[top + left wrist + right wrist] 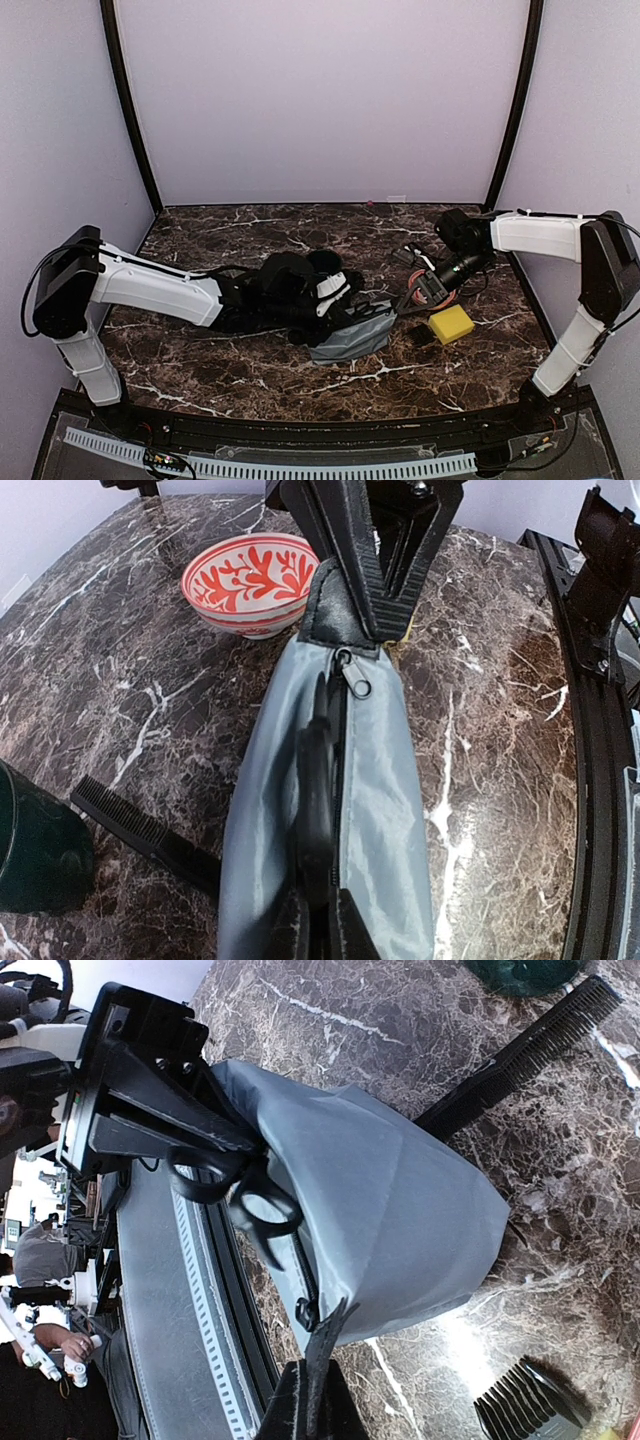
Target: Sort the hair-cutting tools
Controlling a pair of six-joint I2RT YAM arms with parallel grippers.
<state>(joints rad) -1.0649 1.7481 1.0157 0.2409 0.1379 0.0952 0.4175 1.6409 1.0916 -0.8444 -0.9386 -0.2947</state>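
A grey zip pouch (390,810) lies on the marble with its zipper open. My left gripper (318,905) is shut on dark-handled scissors (250,1200) at the pouch's mouth, and their blades are hidden inside the slit. My right gripper (320,1375) is shut on the black tab (350,600) at the pouch's other end, holding it taut. The long black comb (140,830) lies on the table beside the pouch, partly under it. A small black toothed piece shows at the frame's bottom edge. From above, both grippers (345,305) (405,303) meet at the pouch (355,338).
A red-and-white patterned bowl-like plate (252,583) stands beyond the pouch. A dark green cup (35,850) sits next to the comb's end. A yellow block (450,323) lies right of the pouch. The table's black front rail (600,780) runs close by.
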